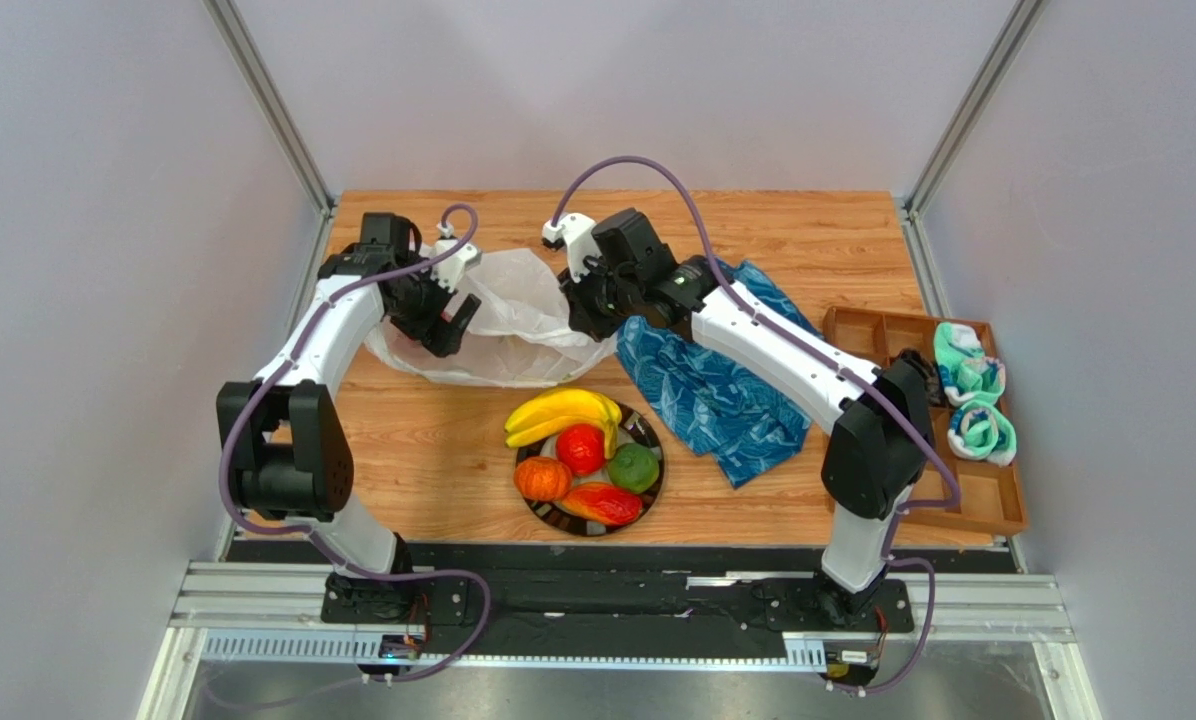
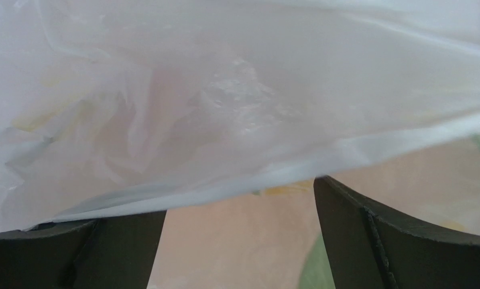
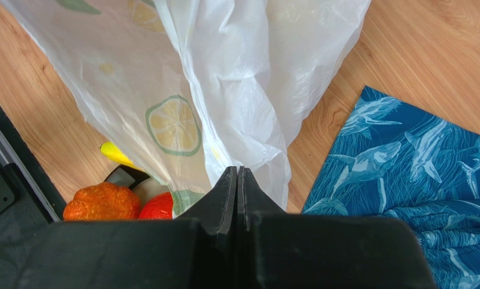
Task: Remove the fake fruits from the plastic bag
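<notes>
White bag [image 1: 514, 323] first: where is it? (Ana)

On the far half of the surface [image 1: 800, 240], left of centre, slack between the two arms. The fruits [image 1: 582, 450] sit nearer the bases on a plate [image 1: 559, 521]: bananas [image 1: 559, 410], a red round [image 1: 580, 449], an orange one [image 1: 541, 479], a green one [image 1: 634, 468] and a mango shape [image 1: 604, 503], packed together. (Ben)

Anything inside the bag? (Ana)

Cannot tell. The film is cloudy and folded, and only printed lemon slices and leaves show on it. (Ben)

Left end effector [image 1: 451, 323]? (Ana)

At the bag's left end, jaws wide. Its wrist camera is nearly filled with blurred film above the two fingers [image 2: 369, 241], which stand well apart. Whether the film touches them is unclear. (Ben)

Right end effector [image 1: 582, 308]? (Ana)

At the bag's right edge, jaws pressed together. From its wrist a fold of film narrows right down to the tips and looks pinched there. (Ben)

What else does that camera catch? (Ana)

Past the bag's edge, the orange one, part of the red round, a banana tip and a sliver of plate; film and the end effector's body hide the rest. The blue cloth [image 1: 709, 398] lies to the right, partly under the right arm from above. A tray [image 1: 860, 330] at the right edge holds teal-and-white bundles [image 1: 972, 398], too small to identify. (Ben)
</notes>
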